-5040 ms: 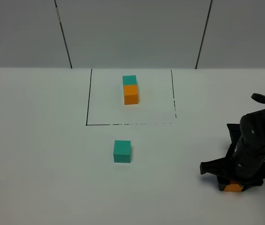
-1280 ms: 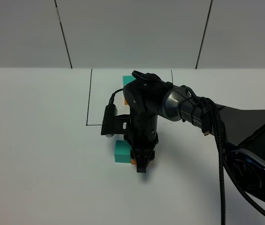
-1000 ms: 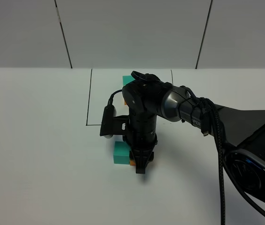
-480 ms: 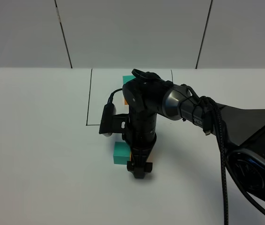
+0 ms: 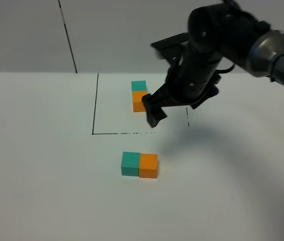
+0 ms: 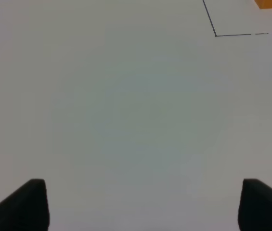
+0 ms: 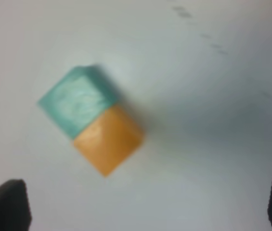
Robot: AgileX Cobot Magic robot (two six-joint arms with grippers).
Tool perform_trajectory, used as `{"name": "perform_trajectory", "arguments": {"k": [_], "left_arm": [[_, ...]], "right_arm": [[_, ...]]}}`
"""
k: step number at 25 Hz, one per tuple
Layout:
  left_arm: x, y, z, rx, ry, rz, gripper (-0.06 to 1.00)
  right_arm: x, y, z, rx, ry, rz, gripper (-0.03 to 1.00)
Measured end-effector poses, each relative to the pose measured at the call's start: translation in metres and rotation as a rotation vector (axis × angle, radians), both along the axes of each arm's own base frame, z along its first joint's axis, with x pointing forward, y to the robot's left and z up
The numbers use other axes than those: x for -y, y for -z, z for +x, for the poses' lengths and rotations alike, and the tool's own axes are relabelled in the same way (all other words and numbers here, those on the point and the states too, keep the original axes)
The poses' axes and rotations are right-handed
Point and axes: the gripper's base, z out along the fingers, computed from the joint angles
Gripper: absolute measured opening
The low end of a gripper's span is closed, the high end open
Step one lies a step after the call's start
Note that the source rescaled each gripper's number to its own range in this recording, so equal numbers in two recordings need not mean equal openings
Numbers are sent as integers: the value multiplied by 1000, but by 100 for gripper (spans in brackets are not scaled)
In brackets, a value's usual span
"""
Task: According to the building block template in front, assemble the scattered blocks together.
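- Orange block point(image 5: 148, 166) touches the teal block point(image 5: 130, 163), both below the right pincer point(image 5: 178, 103), which is wide open, holding nothing.
- Looks joined; I'd back off high, then compare against the outlined pair point(image 5: 139, 95) beside it.

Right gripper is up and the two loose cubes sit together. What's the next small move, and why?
Probably pull the right gripper back toward its own side. It hangs open and empty above the table, and the teal block and orange block touch side by side. Caveat: the template runs front to back, so a turn may be wanted.
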Motion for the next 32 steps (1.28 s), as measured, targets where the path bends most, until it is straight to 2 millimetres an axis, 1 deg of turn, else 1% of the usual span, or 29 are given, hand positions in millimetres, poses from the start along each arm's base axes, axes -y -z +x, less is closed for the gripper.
{"name": "perform_trajectory", "arguments": {"k": [2,3,5,6,9,10,12,13,15,18,21,24,26,29,32], "left_arm": [[0,0,0,0,0,0,69],[0,0,0,0,0,0,69],[0,0,0,0,0,0,69],[0,0,0,0,0,0,69],[0,0,0,0,0,0,69],[0,0,0,0,0,0,69],[0,0,0,0,0,0,69],[0,0,0,0,0,0,69],[0,0,0,0,0,0,69],[0,0,0,0,0,0,69],[0,0,0,0,0,0,69],[0,0,0,0,0,0,69],[0,0,0,0,0,0,69],[0,0,0,0,0,0,69],[0,0,0,0,0,0,69]], "right_arm": [[22,-19,-4,36,142,39,100],[32,-25,-7,60,198,57,100],[49,-42,-23,137,274,84,100],[55,-49,-31,184,305,102,100],[70,-61,-64,300,386,149,100],[73,-61,-72,332,411,175,100],[78,-54,-92,361,449,212,100],[80,-51,-99,379,463,231,100],[85,-37,-114,388,480,246,100],[88,-21,-126,403,482,252,100],[86,-17,-128,425,430,226,100],[75,-27,-121,461,328,177,100],[62,-36,-108,461,239,121,100],[35,-40,-84,411,78,-6,100],[4,-29,-58,334,-113,-149,100]]}}
